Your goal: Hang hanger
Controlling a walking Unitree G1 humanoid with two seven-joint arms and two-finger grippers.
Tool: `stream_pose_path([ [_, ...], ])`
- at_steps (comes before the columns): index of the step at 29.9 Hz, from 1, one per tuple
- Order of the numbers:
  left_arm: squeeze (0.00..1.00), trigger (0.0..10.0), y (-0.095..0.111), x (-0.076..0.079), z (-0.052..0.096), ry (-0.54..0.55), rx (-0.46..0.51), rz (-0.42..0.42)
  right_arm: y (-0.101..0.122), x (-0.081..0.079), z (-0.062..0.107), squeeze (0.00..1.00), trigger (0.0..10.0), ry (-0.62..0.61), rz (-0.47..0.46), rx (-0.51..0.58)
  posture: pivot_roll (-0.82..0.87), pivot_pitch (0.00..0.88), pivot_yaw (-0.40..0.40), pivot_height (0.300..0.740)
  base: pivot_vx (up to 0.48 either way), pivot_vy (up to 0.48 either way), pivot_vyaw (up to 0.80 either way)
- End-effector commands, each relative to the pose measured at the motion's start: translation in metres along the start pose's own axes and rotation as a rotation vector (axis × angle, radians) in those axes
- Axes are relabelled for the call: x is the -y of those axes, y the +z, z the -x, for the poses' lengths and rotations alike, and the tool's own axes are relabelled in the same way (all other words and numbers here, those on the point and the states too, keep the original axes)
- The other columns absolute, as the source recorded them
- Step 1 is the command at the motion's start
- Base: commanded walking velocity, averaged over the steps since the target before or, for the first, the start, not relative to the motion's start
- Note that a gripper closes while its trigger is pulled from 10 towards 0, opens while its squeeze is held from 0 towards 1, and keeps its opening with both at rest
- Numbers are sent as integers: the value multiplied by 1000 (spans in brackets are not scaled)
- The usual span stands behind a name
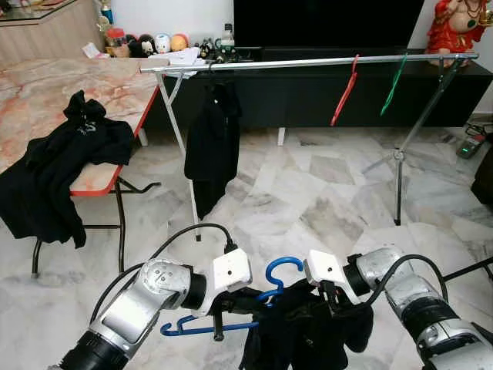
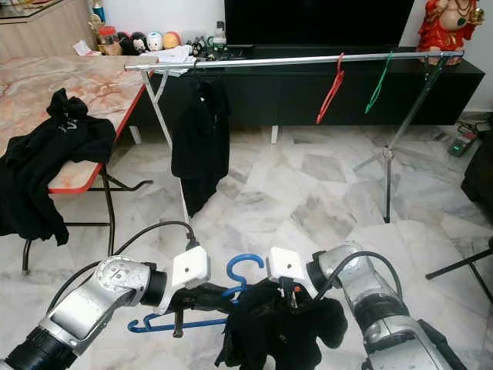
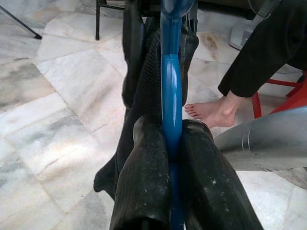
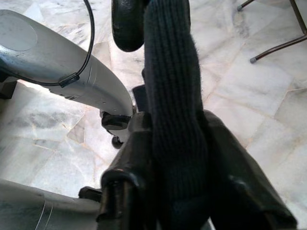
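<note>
A blue hanger point(image 1: 281, 270) is held low in front of me, its hook pointing up and its bar point(image 1: 208, 329) running off to the left. My left gripper point(image 3: 171, 132) is shut on the blue hanger's left arm, beside the neck. A black garment point(image 1: 308, 335) is draped over the hanger's right side. My right gripper point(image 4: 175, 129) is shut on a fold of this dark knit cloth, just right of the hook. Ahead, a silver clothes rail point(image 1: 308, 63) spans the room at some distance from both grippers.
On the rail hang a black garment point(image 1: 212, 142), a red hanger point(image 1: 344, 91) and a green hanger point(image 1: 394, 83). A marble-topped table point(image 1: 46, 85) at the left carries more black clothing point(image 1: 62, 162). A person's bare foot point(image 3: 211, 111) stands on the floor nearby.
</note>
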State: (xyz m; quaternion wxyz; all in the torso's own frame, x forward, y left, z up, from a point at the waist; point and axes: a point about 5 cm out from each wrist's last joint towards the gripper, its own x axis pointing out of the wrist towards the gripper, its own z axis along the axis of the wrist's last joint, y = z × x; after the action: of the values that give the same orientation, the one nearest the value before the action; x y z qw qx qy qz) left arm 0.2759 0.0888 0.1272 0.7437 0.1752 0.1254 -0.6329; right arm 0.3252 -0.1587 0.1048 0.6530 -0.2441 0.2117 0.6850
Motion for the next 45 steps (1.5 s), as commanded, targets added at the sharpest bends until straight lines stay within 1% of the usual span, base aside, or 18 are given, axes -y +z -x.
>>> stream_pose_path([
  [1,0,10000,18,-4,1,7,47,-73,-3,-1,-2,0,0,-6,-12,-11,76,73,-10,740,0,0,0],
  [9,0,10000,21,-7,-2,34,69,-80,-3,-2,-4,0,0,0,-9,-2,73,57,-10,740,0,0,0],
  [13,0,10000,21,-10,-5,53,74,-69,-3,-2,-5,0,0,-2,-14,6,74,37,-9,740,0,0,0],
  [15,0,10000,18,-14,-6,95,71,-60,-2,-1,-5,0,0,-11,-20,16,72,31,-9,740,0,0,0],
  [19,0,10000,17,-16,-7,105,77,-48,-2,-2,-6,0,0,-2,-22,10,70,21,-8,740,0,0,0],
  [20,1000,10000,18,-16,-7,112,88,-43,-3,-3,-6,0,0,5,-23,8,69,19,-6,740,0,0,0],
  [26,1000,10000,15,-15,-4,91,75,-46,-7,-5,-8,0,0,-1,-31,-10,68,20,-7,740,0,0,0],
  [29,1000,10000,11,-15,1,88,43,-51,-15,-9,-11,0,0,3,-29,-66,67,23,-8,740,0,0,0],
  [30,1000,10000,7,-14,6,79,17,-57,-20,-11,-13,0,0,-2,-25,-93,69,25,-7,740,0,0,0],
  [34,1000,10000,0,-13,21,69,-19,-51,-29,-13,-13,0,0,-44,-36,-146,71,30,-5,740,0,0,0],
  [36,1000,10000,-4,-13,32,78,-45,-48,-39,-19,-12,0,0,-24,-32,-215,70,32,-9,740,0,0,0],
  [37,1000,10000,-4,-13,32,78,-45,-48,-39,-19,-12,0,0,-24,-32,-215,70,32,-9,740,0,0,0],
  [39,1000,10000,-9,-13,43,105,-64,-37,-42,-20,-13,0,0,-60,-44,-206,73,41,-13,740,0,0,0],
  [40,1000,10000,-11,-15,48,137,-67,-27,-41,-17,-13,0,0,-104,-50,-190,75,44,-14,740,0,0,0],
  [41,1000,10000,-15,-18,54,203,-64,-11,-40,-13,-12,0,0,-176,-64,-177,81,58,-14,740,0,0,0],
  [43,1000,10000,-18,-21,58,249,-59,-1,-40,-10,-10,0,0,-219,-80,-177,83,59,-14,740,0,0,0],
  [44,1000,10000,-26,-26,63,345,-41,46,-40,-8,-7,0,0,-257,-63,-180,85,60,-16,740,0,0,0],
  [45,1000,10000,-32,-29,65,406,-42,69,-39,-6,-5,0,0,-284,-65,-172,83,73,-20,740,0,0,0],
])
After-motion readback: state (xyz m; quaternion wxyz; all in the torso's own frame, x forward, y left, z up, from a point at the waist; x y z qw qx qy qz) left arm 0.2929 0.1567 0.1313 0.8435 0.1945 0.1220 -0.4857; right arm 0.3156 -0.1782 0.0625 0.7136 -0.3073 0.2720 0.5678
